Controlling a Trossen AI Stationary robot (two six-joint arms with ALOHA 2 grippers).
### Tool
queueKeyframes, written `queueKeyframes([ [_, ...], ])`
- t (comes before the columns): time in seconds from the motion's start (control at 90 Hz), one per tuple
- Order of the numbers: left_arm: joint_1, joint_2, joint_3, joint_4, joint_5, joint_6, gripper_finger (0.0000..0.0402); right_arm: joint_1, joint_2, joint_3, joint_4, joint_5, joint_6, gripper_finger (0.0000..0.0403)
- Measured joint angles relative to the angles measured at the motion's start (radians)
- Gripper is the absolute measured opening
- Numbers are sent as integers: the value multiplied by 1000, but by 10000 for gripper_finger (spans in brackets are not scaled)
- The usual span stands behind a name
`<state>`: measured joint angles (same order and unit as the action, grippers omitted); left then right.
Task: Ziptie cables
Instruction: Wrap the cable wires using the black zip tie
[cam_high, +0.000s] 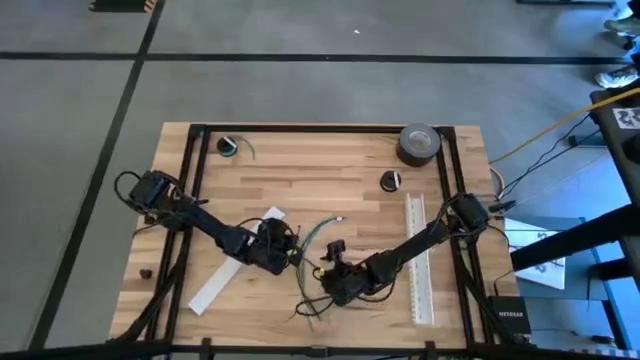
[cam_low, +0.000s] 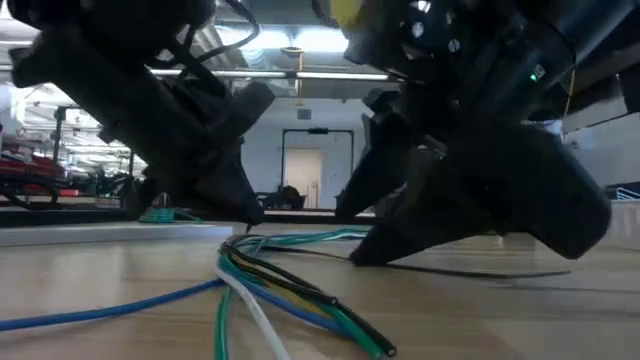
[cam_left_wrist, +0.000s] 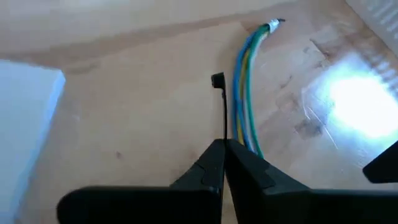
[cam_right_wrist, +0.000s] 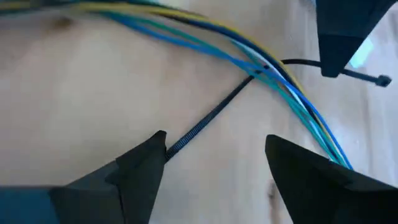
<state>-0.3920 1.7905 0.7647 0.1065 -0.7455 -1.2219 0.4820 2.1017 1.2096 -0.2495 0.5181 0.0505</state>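
Observation:
The cables, a bundle of thin blue, green, yellow and white wires, lie curved on the wooden table's middle. The thin black ziptie lies on the table and crosses the cables. My left gripper is shut on it just left of the cables. My right gripper stands open, low over the table, near the cables' near part. The ziptie's tail end lies between its fingers, beside one fingertip; I cannot tell whether they touch. My left gripper pinches the ziptie's strip between its two fingertips, a short way behind the square head. The fingers slant down from the table's left. The head end sticks out past the fingertips, low over the wood next to the cables.
A long white strip lies under the left arm and a slotted one along the right side. A grey tape roll, a small black piece and a small coil sit near the far edge.

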Motion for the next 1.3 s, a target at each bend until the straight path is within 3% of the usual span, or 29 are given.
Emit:
queueKeyframes([
  [0.378, 33, 0, 0, 70, -1, 112, 0, -48, -23, -17, -12, -85, -64, 264],
  [0.556, -9, 0, 0, 71, 3, 102, 0, -50, -23, -25, 52, -152, 79, 264],
  [0.789, -7, 0, 0, 70, 2, 113, 0, -55, -39, -27, 62, -154, 303, 264],
  [1.3, 9, 0, 0, 69, -17, 96, 0, -25, -179, -29, -1, -265, 201, 264],
])
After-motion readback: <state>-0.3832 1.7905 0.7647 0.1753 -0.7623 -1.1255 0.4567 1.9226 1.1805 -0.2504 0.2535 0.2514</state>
